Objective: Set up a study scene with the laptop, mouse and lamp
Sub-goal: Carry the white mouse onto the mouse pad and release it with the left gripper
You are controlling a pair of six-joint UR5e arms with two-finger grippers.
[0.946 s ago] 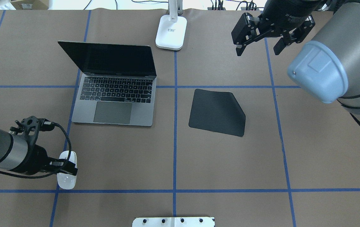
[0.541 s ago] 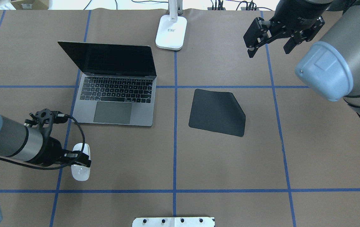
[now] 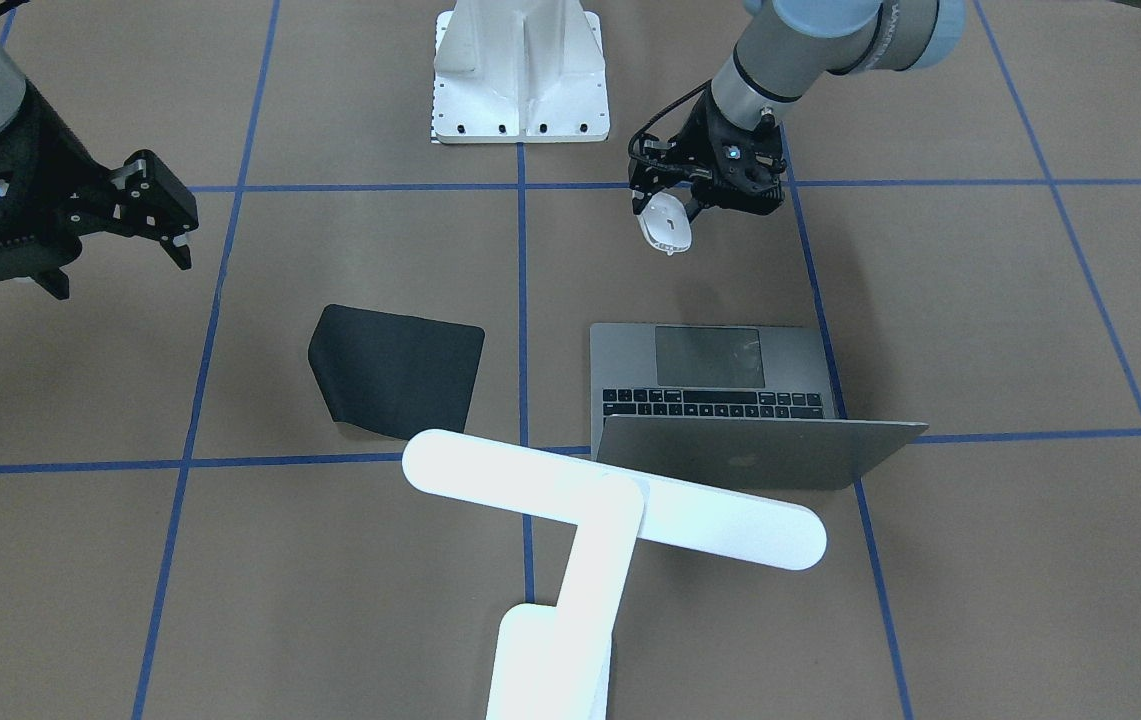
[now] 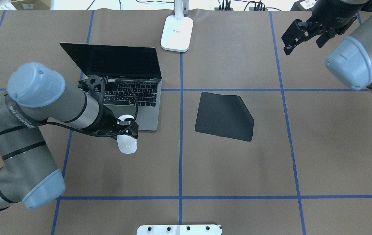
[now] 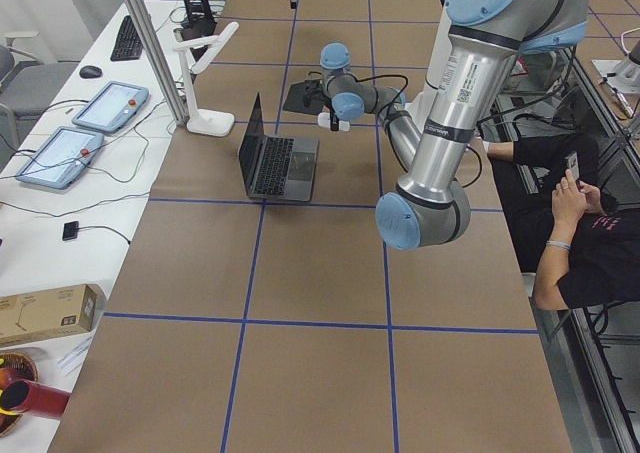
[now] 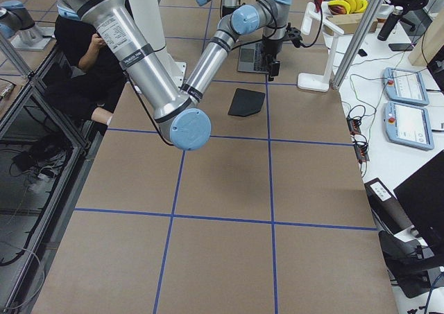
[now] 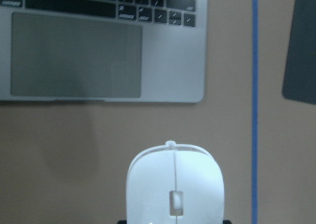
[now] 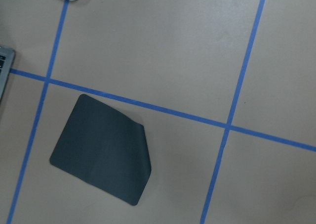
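While the left gripper (image 4: 126, 126) is pinching the mouse (image 4: 126, 147) between closed fingers, it is holding it just off the near right corner of the laptop (image 4: 146, 112). The mouse is apparently riding clear of the table (image 4: 205, 169), judging by the soft shadow in the wrist view.

The mouse's long axis is running toward and away from the robot, roughly parallel to the laptop's side edges. Its seamed button end seems to be pointing away, toward the laptop.

The carrying step looks to be under way. The likely next move is calling for a sideways travel to the robot's right, across the blue tape line, to the black mat (image 4: 223, 116). The mouse should be coming down flat there, avoiding the mat's curled corner.

Farther back, the laptop is sitting open, and beyond it the lamp (image 4: 177, 32) is standing by the table's far edge. The right gripper (image 4: 304, 45) is hovering wide open and empty at the far right.
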